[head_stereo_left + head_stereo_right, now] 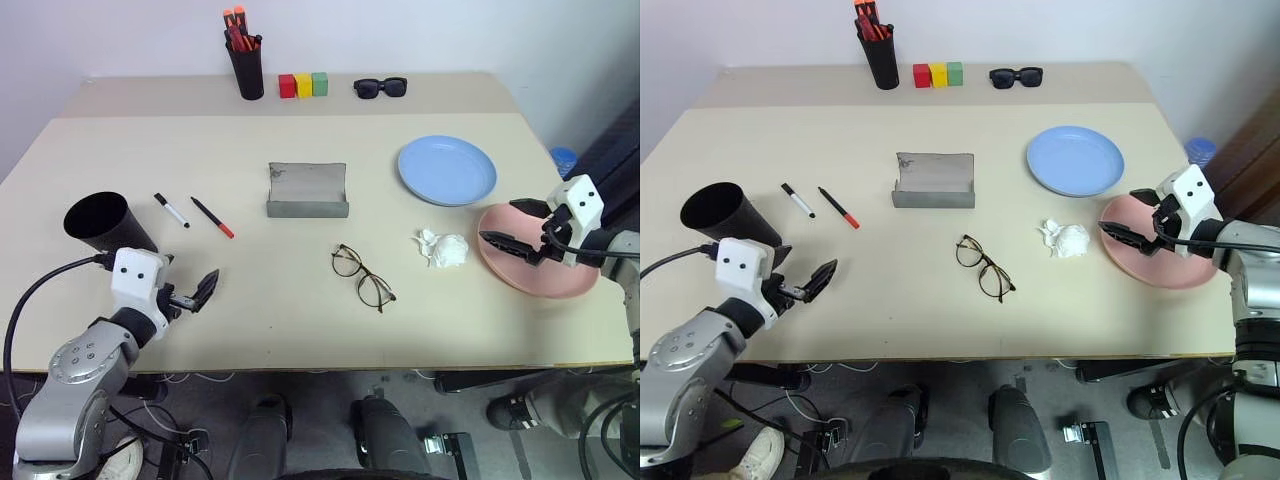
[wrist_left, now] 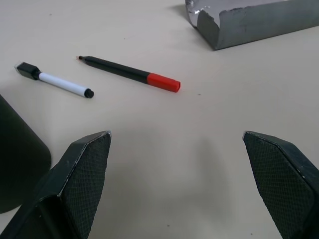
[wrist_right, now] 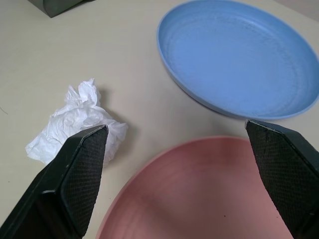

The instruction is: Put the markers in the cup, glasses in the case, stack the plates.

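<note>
A black cup stands at the table's left, its wide mouth showing. Just right of it lie two markers: one white with a black cap, one black with a red tip. The grey case sits open mid-table, with the wire-frame glasses in front of it. A blue plate lies back right, and a pink plate lies nearer the right edge. My left gripper hovers open in front of the cup and markers. My right gripper hangs open over the pink plate's left rim.
A crumpled white tissue lies between the glasses and the pink plate. Along the back stand a black pen holder with red markers, three coloured blocks and black sunglasses. The table's front edge runs in front of both grippers.
</note>
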Controlling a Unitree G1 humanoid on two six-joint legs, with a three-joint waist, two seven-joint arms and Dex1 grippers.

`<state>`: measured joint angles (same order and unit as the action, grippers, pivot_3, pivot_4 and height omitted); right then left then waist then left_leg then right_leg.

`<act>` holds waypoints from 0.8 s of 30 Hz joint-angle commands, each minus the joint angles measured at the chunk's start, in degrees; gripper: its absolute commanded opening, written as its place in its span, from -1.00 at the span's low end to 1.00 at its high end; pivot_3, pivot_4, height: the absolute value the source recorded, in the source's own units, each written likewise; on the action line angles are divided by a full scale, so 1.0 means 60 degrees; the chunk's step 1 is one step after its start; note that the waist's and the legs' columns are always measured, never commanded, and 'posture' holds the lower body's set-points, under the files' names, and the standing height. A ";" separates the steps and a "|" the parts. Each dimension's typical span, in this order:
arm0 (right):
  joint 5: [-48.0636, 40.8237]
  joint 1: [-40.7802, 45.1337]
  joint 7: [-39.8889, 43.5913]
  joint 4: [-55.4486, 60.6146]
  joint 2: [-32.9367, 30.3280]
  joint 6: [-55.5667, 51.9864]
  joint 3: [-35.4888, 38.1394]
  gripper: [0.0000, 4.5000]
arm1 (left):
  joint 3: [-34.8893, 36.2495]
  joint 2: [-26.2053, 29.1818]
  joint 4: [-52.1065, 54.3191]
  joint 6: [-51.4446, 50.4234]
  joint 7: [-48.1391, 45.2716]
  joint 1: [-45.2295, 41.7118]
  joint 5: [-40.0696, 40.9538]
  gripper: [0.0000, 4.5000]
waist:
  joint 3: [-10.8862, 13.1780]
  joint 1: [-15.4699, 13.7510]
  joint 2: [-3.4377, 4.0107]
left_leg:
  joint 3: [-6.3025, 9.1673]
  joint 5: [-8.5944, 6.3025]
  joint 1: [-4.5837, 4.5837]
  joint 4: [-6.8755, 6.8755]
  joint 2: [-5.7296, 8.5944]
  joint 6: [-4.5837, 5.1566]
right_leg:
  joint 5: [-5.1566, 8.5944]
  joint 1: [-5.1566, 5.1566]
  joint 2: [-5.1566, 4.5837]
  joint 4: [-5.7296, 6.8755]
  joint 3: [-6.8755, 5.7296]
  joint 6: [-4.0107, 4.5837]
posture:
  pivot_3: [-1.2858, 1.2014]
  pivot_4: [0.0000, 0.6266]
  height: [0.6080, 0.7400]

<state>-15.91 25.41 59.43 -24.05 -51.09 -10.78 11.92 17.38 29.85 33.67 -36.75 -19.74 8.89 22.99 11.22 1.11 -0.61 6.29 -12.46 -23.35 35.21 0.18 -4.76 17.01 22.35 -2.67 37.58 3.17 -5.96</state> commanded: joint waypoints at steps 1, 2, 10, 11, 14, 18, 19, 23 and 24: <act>-0.0002 0.0168 -0.0062 0.0107 -0.0156 0.0190 0.0200 1.00 | 0.0092 0.0005 0.0043 0.0204 0.0031 -0.0052 -0.0147 0.93 | 0.0000 -0.0001 0.0000 | 0.0000 0.0000 0.0000 0.0000 0.0000 0.0000 | 0.0000 0.0000 0.0000 0.0000 0.0000 0.0000 | 0.03 -0.52 1.00; 0.0001 0.0149 -0.0079 0.0135 -0.0122 0.0199 0.0185 1.00 | 0.0089 -0.0019 0.0049 0.0202 0.0059 -0.0033 -0.0158 0.93 | 0.0000 -0.0002 0.0000 | 0.0000 0.0000 0.0000 0.0000 0.0000 0.0000 | 0.0000 0.0000 0.0000 0.0000 0.0000 0.0000 | 0.03 -0.52 1.00; -0.0064 0.0302 -0.0177 0.0598 0.0143 0.0044 -0.0022 1.00 | 0.0277 0.0005 0.0158 0.0004 0.0119 -0.0108 -0.0048 0.93 | 0.0000 0.0004 0.0000 | 0.0000 0.0000 0.0000 0.0000 0.0000 0.0000 | 0.0000 -0.0001 0.0000 0.0000 0.0000 -0.0001 | 0.03 -0.52 1.00; -0.0095 0.0288 -0.0188 0.0750 0.0240 0.0002 -0.0079 1.00 | 0.0323 0.0027 0.0174 -0.0015 0.0129 -0.0136 -0.0037 0.93 | 0.0000 0.0005 0.0000 | 0.0000 0.0000 0.0000 0.0000 0.0000 0.0000 | 0.0000 0.0000 0.0000 0.0000 0.0000 -0.0001 | 0.03 -0.52 1.00; -0.0102 0.0181 -0.0269 0.1285 0.0564 -0.0131 -0.0327 1.00 | 0.0480 0.0116 0.0175 -0.0044 0.0140 -0.0220 -0.0043 0.93 | 0.0000 0.0015 0.0000 | 0.0001 0.0000 0.0001 0.0001 0.0000 0.0000 | -0.0001 -0.0001 0.0002 0.0001 0.0000 -0.0001 | 0.03 -0.52 1.00; -0.0060 0.0359 -0.0523 0.1880 0.1145 -0.0267 -0.0717 1.00 | 0.0424 0.0084 0.0007 -0.0354 0.0440 -0.0836 -0.0082 0.93 | 0.0000 -0.0003 0.0000 | 0.0002 0.0000 0.0002 0.0002 0.0000 0.0000 | -0.0001 -0.0001 0.0002 0.0004 -0.0001 -0.0002 | 0.03 -0.52 1.00; -0.0094 0.0437 -0.0580 0.1941 0.1289 -0.0295 -0.0778 1.00 | 0.0265 0.0016 -0.0071 -0.0462 0.0629 -0.1092 -0.0191 0.93 | 0.0000 -0.0025 0.0000 | 0.0002 0.0000 0.0002 0.0004 0.0000 0.0000 | -0.0002 -0.0003 0.0002 0.0004 -0.0001 -0.0003 | 0.03 -0.52 1.00; -0.0314 0.0308 -0.0841 0.3478 0.1999 -0.0823 -0.1292 1.00 | -0.0344 -0.0272 -0.0800 -0.1494 0.1589 -0.2643 -0.0622 0.93 | -0.0002 -0.0064 -0.0002 | 0.0011 0.0000 -0.0001 0.0011 0.0006 0.0000 | -0.0003 -0.0007 0.0000 0.0007 -0.0005 -0.0007 | 0.03 -0.52 1.00; -0.0319 0.0291 -0.0945 0.3786 0.2159 -0.0953 -0.1403 1.00 | -0.0449 -0.0309 -0.1010 -0.1743 0.1755 -0.2953 -0.0721 0.93 | -0.0004 -0.0042 -0.0006 | 0.0018 0.0000 -0.0001 0.0013 0.0006 0.0000 | -0.0004 -0.0006 0.0003 0.0013 -0.0009 -0.0007 | 0.03 -0.52 1.00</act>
<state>-16.64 26.79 54.62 -5.88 -38.59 -15.61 3.90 15.32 27.87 27.89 -45.25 -11.10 -7.30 20.03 11.20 0.85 -0.64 6.41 -12.46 -23.36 35.29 0.20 -4.76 16.98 22.32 -2.63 37.70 3.10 -6.00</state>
